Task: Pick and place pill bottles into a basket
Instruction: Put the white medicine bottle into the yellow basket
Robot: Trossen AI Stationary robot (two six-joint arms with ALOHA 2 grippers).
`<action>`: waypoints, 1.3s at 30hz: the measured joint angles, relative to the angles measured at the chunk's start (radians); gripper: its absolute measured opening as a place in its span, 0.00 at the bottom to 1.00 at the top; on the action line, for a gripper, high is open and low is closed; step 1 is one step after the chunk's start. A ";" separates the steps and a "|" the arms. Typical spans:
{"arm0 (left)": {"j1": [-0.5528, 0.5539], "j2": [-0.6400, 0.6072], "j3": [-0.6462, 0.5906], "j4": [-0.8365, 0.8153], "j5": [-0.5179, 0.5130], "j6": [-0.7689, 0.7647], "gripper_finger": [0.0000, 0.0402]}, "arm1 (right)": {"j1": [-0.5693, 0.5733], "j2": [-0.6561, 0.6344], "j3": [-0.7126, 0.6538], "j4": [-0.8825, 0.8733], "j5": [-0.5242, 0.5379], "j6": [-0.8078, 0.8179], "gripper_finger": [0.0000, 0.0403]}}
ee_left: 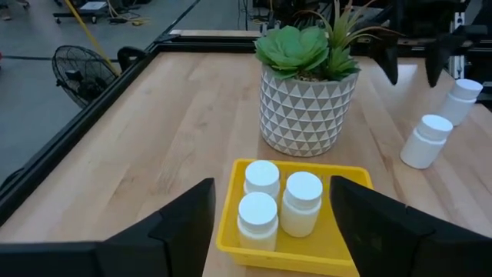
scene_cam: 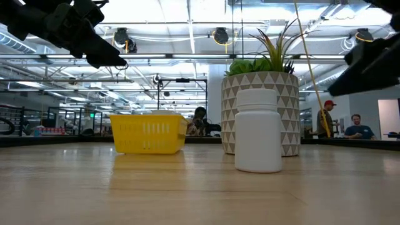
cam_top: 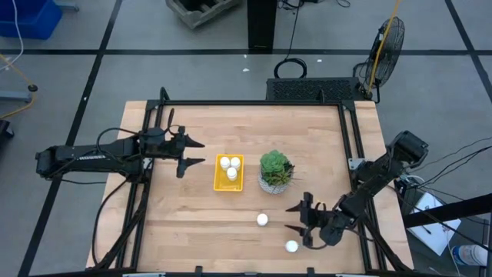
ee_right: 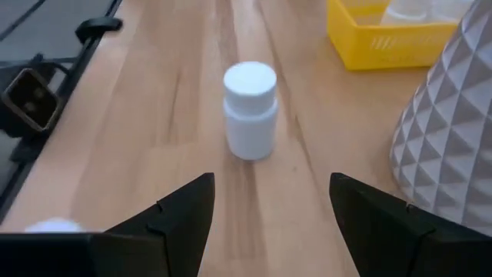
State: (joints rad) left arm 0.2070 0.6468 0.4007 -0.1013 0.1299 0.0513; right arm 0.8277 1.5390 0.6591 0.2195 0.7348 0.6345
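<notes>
- A pale wooden surface (cam_top: 192, 231) framed by black rails sits in a large workshop with a grey floor; a fan (cam_top: 388, 42) stands beyond the far edge.
- The basket (cam_top: 229, 185) lies near the middle of the surface, just beside a potted plant (cam_top: 275, 171) in a patterned pot. Three pill bottles (ee_left: 261, 211) stand upright inside it, close together.
- Two more bottles stand on bare wood: one (cam_top: 263, 220) in front of the plant, another (cam_top: 291, 246) nearer the front edge.
- The right tool (cam_top: 296, 218) hangs with its fingers spread wide and empty, pointed at the bottle in front of the plant, which shows centred between the fingers in the right wrist view.
- The left tool (cam_top: 196, 152) hovers beside the basket, also spread wide and holding nothing.
- The bottles look light, rigid and smooth, so likely slippery and easy to tip with a nudge. The best hold is probably across the cylindrical body below the cap, fingers on opposite sides, closing firmly.
</notes>
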 joint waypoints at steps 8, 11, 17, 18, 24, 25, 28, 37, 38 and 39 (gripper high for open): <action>0.000 0.000 0.000 0.000 0.000 -0.002 0.65 | 0.095 -0.153 -0.001 -0.144 0.083 0.093 0.62; 0.000 0.000 0.000 -0.002 0.000 -0.008 0.64 | 0.150 -0.187 -0.001 -0.140 0.084 0.132 0.62; 0.000 0.000 0.000 -0.001 0.000 -0.006 0.66 | 0.227 -0.163 -0.001 -0.029 0.126 0.152 0.62; 0.000 0.000 0.000 -0.001 0.000 -0.007 0.66 | 0.232 -0.151 -0.001 0.001 0.128 0.131 0.62; 0.000 0.000 0.000 0.000 0.000 -0.021 0.64 | 0.234 -0.055 0.000 0.282 0.101 -0.094 0.62; 0.000 0.000 0.000 0.000 0.000 -0.024 0.64 | 0.234 -0.041 0.000 0.314 0.101 -0.123 0.62; 0.000 0.000 0.000 0.000 0.000 -0.026 0.64 | 0.235 -0.007 0.000 0.328 0.101 -0.138 0.62; 0.000 0.000 0.000 0.002 0.000 -0.030 0.64 | 0.221 0.112 0.000 0.322 0.099 -0.097 0.62; 0.000 0.000 0.000 0.002 0.000 -0.031 0.64 | 0.219 0.124 0.000 0.336 0.097 -0.097 0.62; 0.000 0.000 0.000 0.003 0.000 -0.031 0.64 | 0.219 0.136 0.000 0.345 0.084 -0.097 0.62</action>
State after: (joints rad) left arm 0.2070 0.6468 0.4011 -0.0986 0.1295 0.0204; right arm 1.0471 1.6752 0.6590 0.5640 0.8190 0.5375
